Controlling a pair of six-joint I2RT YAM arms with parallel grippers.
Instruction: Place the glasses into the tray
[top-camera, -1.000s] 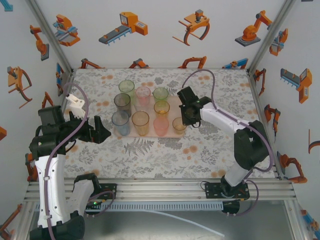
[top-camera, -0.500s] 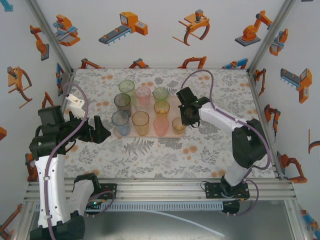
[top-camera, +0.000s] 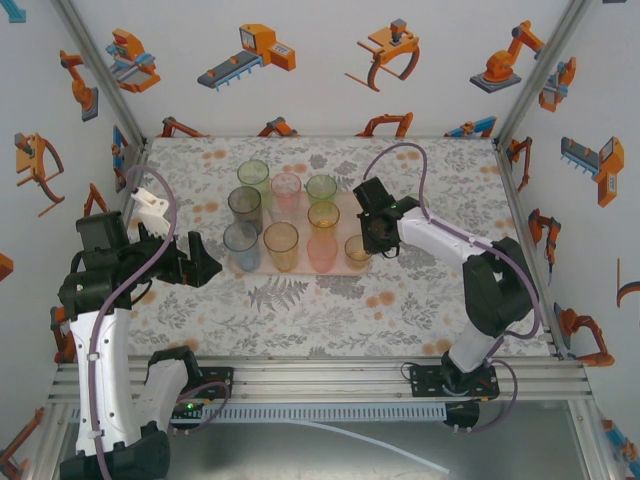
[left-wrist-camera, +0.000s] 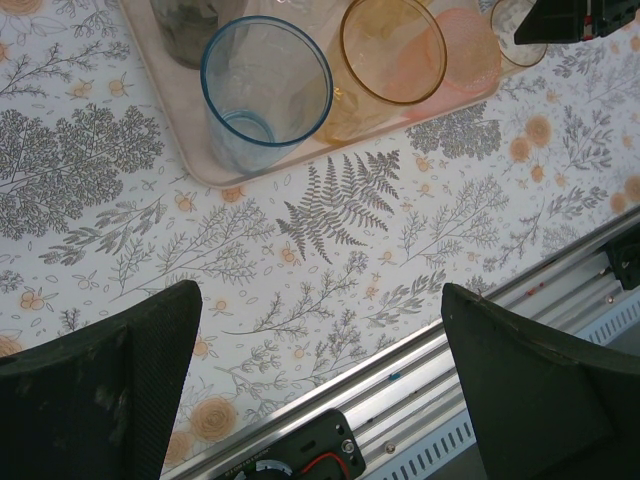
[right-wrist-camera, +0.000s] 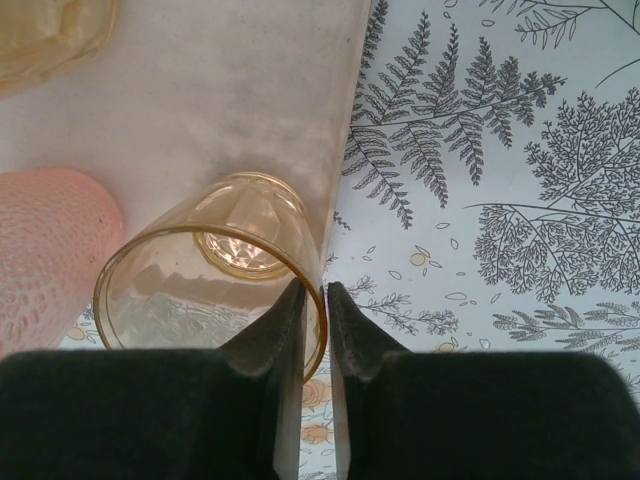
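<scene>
— What did we see nearest us?
— The left end effector (left-wrist-camera: 320, 300) hung over the bench (left-wrist-camera: 330, 230) with its fingers wide apart and nothing between them. It was near the near left corner of the tray (left-wrist-camera: 200, 165).
— And the right end effector (right-wrist-camera: 316, 290)?
— Its fingers stood narrow, astride the wall of the small amber glass (right-wrist-camera: 210, 270), which was upright at the tray's near right corner. We could not tell whether they pinched it.
— Farther back?
— Eight more glasses (top-camera: 286, 188) stood upright on the tray.
</scene>
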